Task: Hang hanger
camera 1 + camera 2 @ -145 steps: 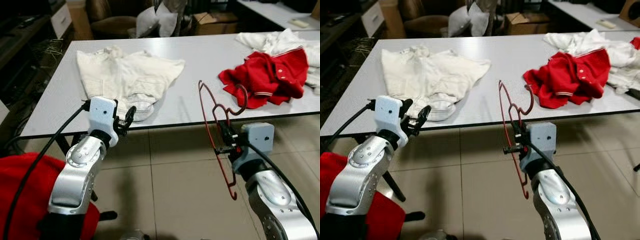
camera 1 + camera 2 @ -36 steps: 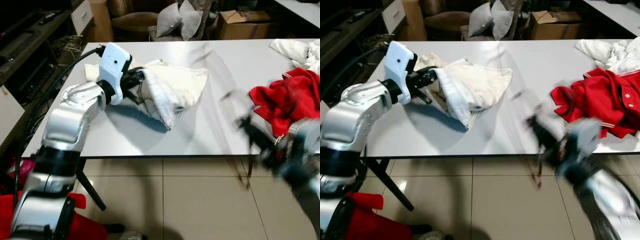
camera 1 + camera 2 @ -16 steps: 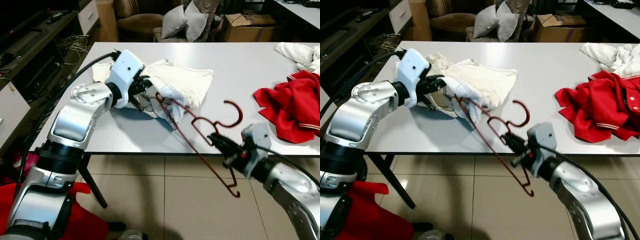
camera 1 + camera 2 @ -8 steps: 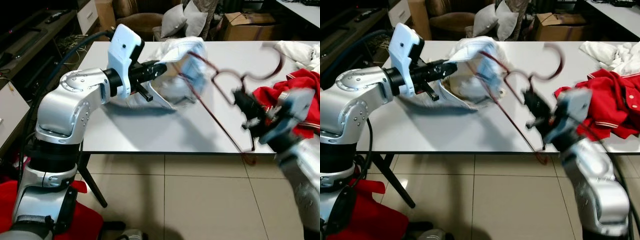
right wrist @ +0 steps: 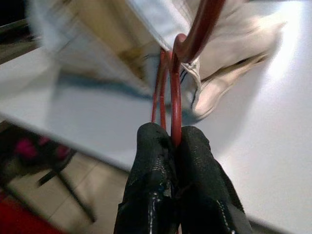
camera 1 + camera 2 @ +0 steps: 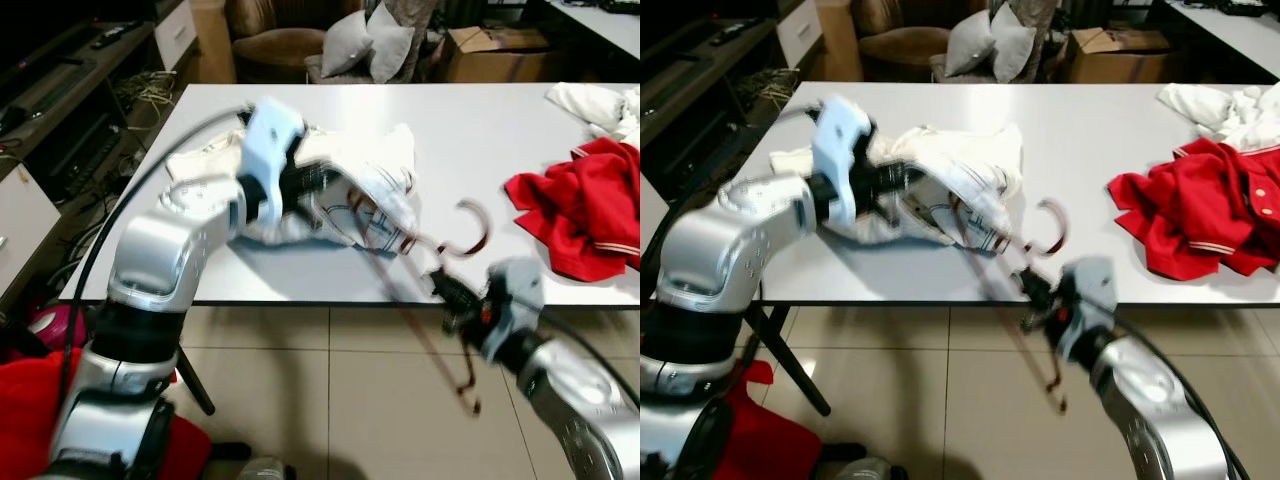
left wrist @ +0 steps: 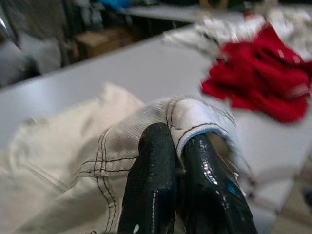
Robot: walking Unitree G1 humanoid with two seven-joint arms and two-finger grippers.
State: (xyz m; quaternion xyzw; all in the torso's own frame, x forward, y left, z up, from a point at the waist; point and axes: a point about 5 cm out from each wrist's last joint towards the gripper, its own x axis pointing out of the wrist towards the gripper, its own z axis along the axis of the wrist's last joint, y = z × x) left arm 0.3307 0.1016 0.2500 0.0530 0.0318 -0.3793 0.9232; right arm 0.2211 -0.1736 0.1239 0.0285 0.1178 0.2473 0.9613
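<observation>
While both arms are blurred with motion, placements are approximate.
Right gripper point(image 6: 452, 298): just off the surface's near edge, fingers point(image 5: 156, 195) pinched tight on the red wire hanger point(image 6: 415, 245).
Hanger: one end reaches into the cream garment point(image 6: 375, 185); hook toward the far side.
Left gripper point(image 7: 178, 165): over the near-left part of the white surface point(image 6: 480, 120), fingers closed on a stitched hem, lifting the cloth.
Arm pose: left elbow bent, forearm across the near edge; right forearm low, angled up.
Risk: wire may snag on a seam, or the hem slip, I judge.
Far right edge: red shirt point(image 6: 575, 210), white clothes point(image 6: 600, 100).
</observation>
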